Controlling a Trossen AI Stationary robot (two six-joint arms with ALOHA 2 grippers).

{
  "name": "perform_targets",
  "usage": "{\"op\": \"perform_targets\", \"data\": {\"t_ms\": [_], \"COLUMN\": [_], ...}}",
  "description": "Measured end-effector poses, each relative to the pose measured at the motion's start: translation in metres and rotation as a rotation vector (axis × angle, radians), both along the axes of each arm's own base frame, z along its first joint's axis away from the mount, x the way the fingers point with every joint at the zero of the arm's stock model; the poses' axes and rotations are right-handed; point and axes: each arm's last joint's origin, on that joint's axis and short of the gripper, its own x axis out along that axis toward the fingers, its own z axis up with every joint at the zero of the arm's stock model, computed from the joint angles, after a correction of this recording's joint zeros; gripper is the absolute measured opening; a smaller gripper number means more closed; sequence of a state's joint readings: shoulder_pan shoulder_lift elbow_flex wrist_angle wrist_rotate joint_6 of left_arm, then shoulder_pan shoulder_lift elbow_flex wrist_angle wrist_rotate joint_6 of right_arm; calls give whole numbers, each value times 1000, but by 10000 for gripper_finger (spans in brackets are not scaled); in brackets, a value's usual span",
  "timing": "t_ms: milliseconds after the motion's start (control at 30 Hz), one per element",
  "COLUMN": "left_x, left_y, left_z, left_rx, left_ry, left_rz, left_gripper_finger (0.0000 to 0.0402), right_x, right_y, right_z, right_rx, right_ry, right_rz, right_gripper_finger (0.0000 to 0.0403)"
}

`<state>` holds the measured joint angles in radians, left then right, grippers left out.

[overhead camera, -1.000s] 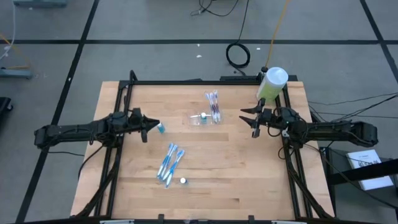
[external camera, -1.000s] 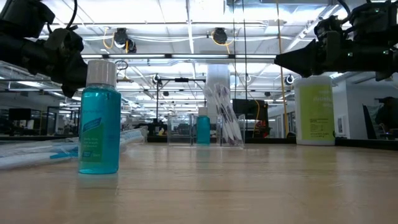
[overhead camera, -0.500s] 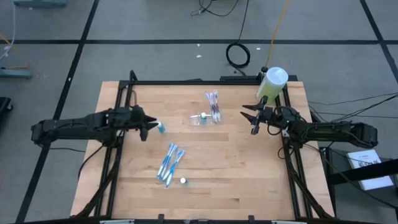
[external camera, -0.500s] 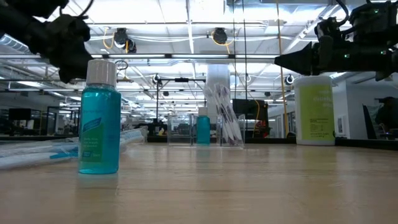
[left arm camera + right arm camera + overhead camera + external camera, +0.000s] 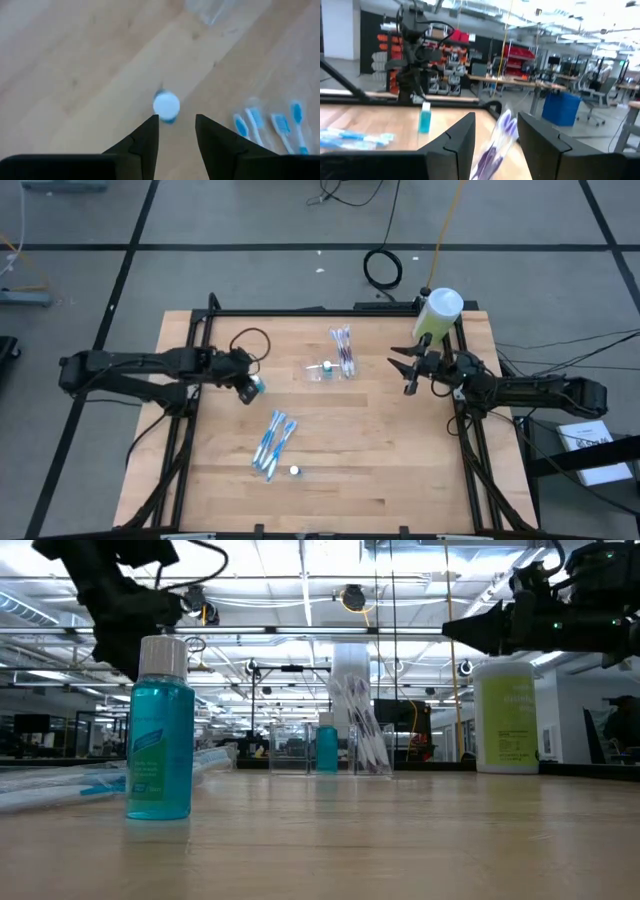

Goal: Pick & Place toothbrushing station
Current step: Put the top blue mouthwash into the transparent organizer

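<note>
Two dark fingers of the left gripper [image 5: 176, 132] stood parted with nothing between them, pointing down at a slant toward the white cap of a small blue bottle [image 5: 166, 106] standing upright on the wooden table [image 5: 400, 470]. In the high view that left gripper [image 5: 245, 383] hovered just above the bottle [image 5: 258, 386], near the table's left side. The right gripper [image 5: 406, 368] hung over the right part of the table, near the big green bottle with a white cap [image 5: 437, 314] at the far right corner; its fingers too were spread and empty, as the right wrist view showed.

The toothbrushing station [image 5: 322, 372], a small clear tray, lay near the table's middle toward the far edge, between the two grippers and apart from both, with another small blue bottle standing in or at it. A pack of purple toothbrushes [image 5: 343, 350] stood leaning in it, and blue toothbrushes [image 5: 272, 442] lay nearer the front.

The risk, as I judged it: the tall narrow bottle could tip if one finger met the cap off-centre during a descent, and it might roll into the toothbrushes.
</note>
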<state>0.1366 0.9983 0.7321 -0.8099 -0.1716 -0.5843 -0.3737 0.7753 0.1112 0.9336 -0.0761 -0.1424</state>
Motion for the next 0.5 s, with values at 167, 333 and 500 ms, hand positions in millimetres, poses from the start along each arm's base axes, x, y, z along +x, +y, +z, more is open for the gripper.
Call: {"op": "perform_targets", "data": {"t_ms": [167, 333, 500], "left_x": [16, 32, 34], "left_y": [4, 12, 22], "left_z": [1, 9, 11], "left_rx": [-107, -77, -88], "left_ry": [49, 67, 189], "left_rz": [-25, -67, 23], "left_gripper_finger": [146, 147, 147], "right_x": [0, 1, 1], "right_y": [0, 0, 0], "right_z": [-3, -3, -3], "right_rx": [26, 54, 61], "right_ry": [25, 18, 18], "right_rz": [3, 10, 12], "right_gripper_finger": [141, 141, 141]}}
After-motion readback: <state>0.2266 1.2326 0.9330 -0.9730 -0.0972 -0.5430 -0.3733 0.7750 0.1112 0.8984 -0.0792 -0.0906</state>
